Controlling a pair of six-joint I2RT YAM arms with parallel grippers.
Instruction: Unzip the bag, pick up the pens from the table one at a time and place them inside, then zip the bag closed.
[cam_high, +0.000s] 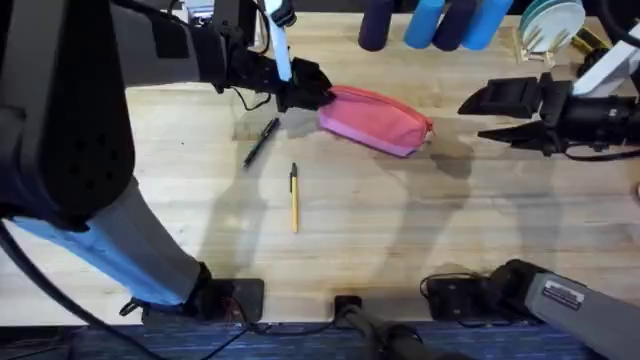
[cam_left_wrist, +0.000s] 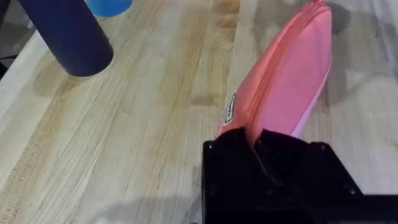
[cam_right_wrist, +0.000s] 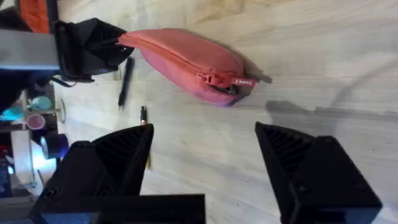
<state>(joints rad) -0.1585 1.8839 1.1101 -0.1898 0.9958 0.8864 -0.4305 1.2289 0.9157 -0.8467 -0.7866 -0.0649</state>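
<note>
Bag: the pink bag (cam_high: 375, 120) lies on the desk (cam_high: 400, 220), toward its far side, slanted, its left end at the left arm's fingers and its right end pointing toward the right arm.
Left fingers: the left gripper (cam_high: 305, 92) is clamped on the bag's left end; in the left wrist view the black fingers (cam_left_wrist: 273, 152) pinch the pink fabric (cam_left_wrist: 292, 74) between them, with the zipper line running away from the grip.
Right fingers: the right gripper (cam_high: 480, 115) hangs above the desk just beyond the bag's right end, apart from it, its two fingers spread wide with nothing between them. In the right wrist view the zipper pull (cam_right_wrist: 239, 81) sits at the bag's near end, ahead of the gap between the fingers (cam_right_wrist: 118, 155).
Zipper: it looks closed along the length that shows.
Black pen: the black pen (cam_high: 262, 141) lies on the desk just left of the bag, below the left gripper, at a slant.
Yellow pen: the yellow pen (cam_high: 294, 198) lies nearer the arms' bases, almost straight front to back, apart from the bag.
</note>
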